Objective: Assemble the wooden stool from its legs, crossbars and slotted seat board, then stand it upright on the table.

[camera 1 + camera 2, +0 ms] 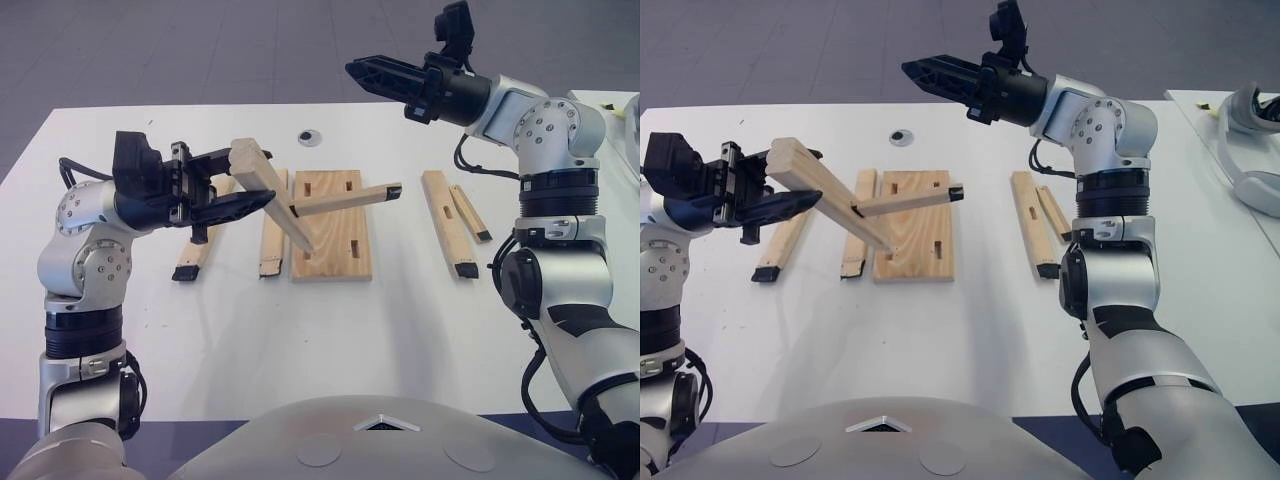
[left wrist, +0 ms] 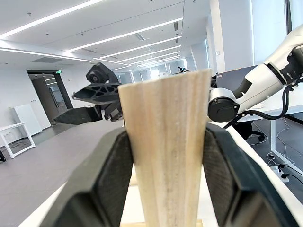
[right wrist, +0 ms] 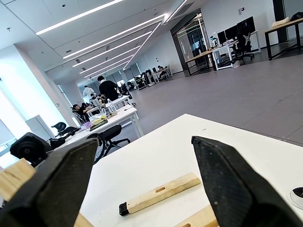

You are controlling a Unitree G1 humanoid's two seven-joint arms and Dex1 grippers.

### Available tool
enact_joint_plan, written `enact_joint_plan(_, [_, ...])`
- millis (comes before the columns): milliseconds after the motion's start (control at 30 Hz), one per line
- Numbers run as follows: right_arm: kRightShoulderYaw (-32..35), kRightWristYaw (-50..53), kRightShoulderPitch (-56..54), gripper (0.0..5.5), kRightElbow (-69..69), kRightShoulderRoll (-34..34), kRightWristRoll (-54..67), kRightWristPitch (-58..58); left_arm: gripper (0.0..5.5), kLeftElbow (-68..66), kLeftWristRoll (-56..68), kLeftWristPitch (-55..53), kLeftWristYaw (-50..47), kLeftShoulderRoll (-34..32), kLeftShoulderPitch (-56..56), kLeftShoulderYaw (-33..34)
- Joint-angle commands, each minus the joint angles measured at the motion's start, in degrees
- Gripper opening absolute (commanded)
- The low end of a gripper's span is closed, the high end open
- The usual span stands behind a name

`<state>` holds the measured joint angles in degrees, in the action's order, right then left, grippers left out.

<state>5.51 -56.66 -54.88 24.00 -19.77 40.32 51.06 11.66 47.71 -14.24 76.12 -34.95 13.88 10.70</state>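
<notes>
My left gripper point(image 1: 240, 180) is shut on the upper end of a wooden leg point(image 1: 272, 195), held tilted above the table's left half. The leg's lower end rests on the slotted seat board point(image 1: 335, 250), which lies flat mid-table. A crossbar point(image 1: 350, 198) sticks out from the leg toward the right, above the board. In the left wrist view both fingers point(image 2: 97, 189) press the leg point(image 2: 163, 151). My right gripper point(image 1: 368, 72) hangs open and empty high over the table's far edge, and its fingers point(image 3: 236, 189) stand wide apart.
Loose black-tipped wooden pieces lie flat on the table: one point(image 1: 197, 250) at the left, one point(image 1: 272, 240) beside the board, and two point(image 1: 447, 235) point(image 1: 470, 212) to its right. A small round disc point(image 1: 310, 137) sits near the far edge. A white headset point(image 1: 1250, 130) lies on another table at the right.
</notes>
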Motion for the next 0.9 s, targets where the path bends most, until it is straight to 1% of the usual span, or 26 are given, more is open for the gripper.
enact_joint_plan(33, [-0.23,0.06,-1.2,3.69,-0.06,-0.15,-0.55,0.75,2.05,-0.98,-2.76,2.34,1.76,-0.81,-1.67,-0.21])
enact_joint_plan(333, [0.07,0.59,-1.27,3.69,-0.69,0.1,-0.24,0.95,2.05,-2.49,-4.59,4.66,3.45,-0.08,-1.07,-1.17])
enact_joint_plan(700, [0.28,1.51,-1.03,3.69,-0.55,0.63,-0.23,0.91,2.05,-5.25,-6.83,6.58,6.32,-0.84,-0.43,-2.62])
enact_joint_plan(900, [0.31,1.77,-0.69,3.69,-0.71,0.76,-0.15,1.0,2.05,-7.01,-7.19,7.61,6.31,0.27,3.13,-3.81])
